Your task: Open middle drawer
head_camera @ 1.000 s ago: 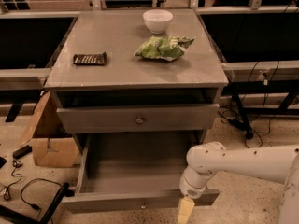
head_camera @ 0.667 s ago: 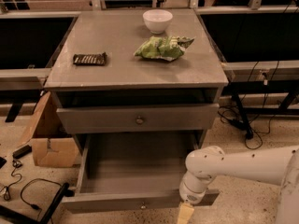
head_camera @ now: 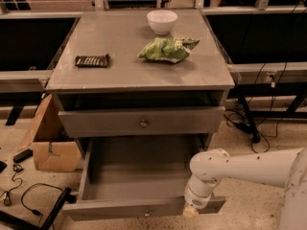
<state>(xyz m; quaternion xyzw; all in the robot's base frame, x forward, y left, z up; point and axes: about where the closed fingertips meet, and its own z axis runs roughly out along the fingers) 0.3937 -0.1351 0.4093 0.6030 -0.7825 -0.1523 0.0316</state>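
The grey cabinet (head_camera: pixel 139 73) has its uppermost drawer (head_camera: pixel 96 123) almost closed, with a small brass knob (head_camera: pixel 143 124). Below it the middle drawer (head_camera: pixel 134 176) is pulled far out and its inside is bare. Its flat grey front (head_camera: pixel 110 210) is at the bottom of the view, with its knob (head_camera: pixel 147 213) just showing. My white arm (head_camera: pixel 240 169) reaches in from the right. My gripper (head_camera: pixel 192 211) hangs at the right end of that drawer front, mostly hidden behind the wrist (head_camera: pixel 201 193). The lowest drawer is hidden under the open one.
On the cabinet top lie a white bowl (head_camera: pixel 162 21), a green chip bag (head_camera: pixel 165 49) and a dark snack bar (head_camera: pixel 92 60). A cardboard box (head_camera: pixel 50 143) stands left of the cabinet. Black cables (head_camera: pixel 29 200) lie on the floor at left and cables (head_camera: pixel 254 119) at right.
My wrist has dropped slightly lower at the right end of the open drawer's front. The drawer stays pulled out as before.
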